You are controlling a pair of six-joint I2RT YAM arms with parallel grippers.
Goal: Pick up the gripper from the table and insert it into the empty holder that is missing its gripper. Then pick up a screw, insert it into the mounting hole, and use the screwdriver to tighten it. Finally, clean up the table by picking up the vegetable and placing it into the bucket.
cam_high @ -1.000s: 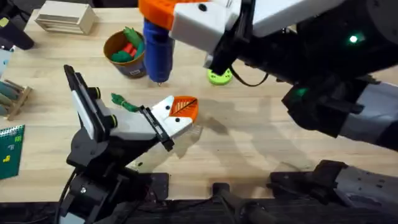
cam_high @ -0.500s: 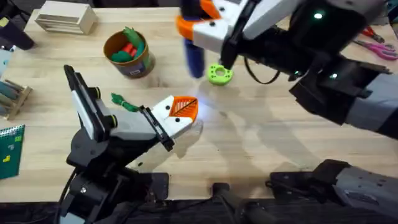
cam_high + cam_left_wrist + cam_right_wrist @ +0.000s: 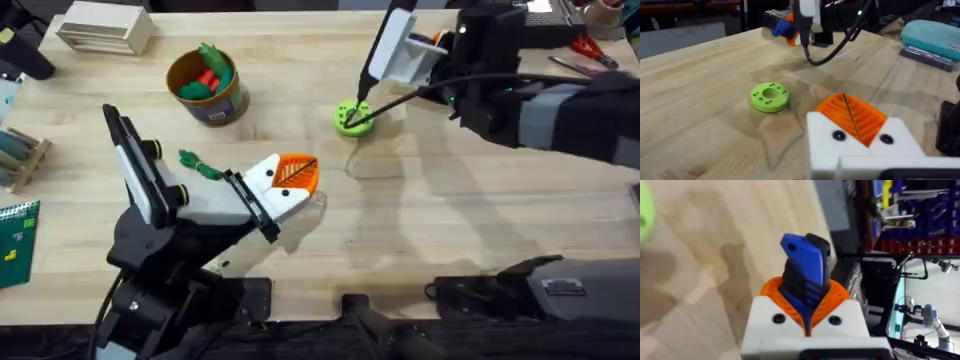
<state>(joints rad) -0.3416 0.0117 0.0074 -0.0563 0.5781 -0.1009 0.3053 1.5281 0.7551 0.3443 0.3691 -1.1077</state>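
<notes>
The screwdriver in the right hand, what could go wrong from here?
1. The right hand grips the blue screwdriver near one end; it could tilt or slip between the orange pads once pushed.
2. The screwdriver is held away from the green ring, but it may nudge that loose ring if moved there.
3. The leafy vegetable lies close beside the left arm and could get swept aside.
</notes>
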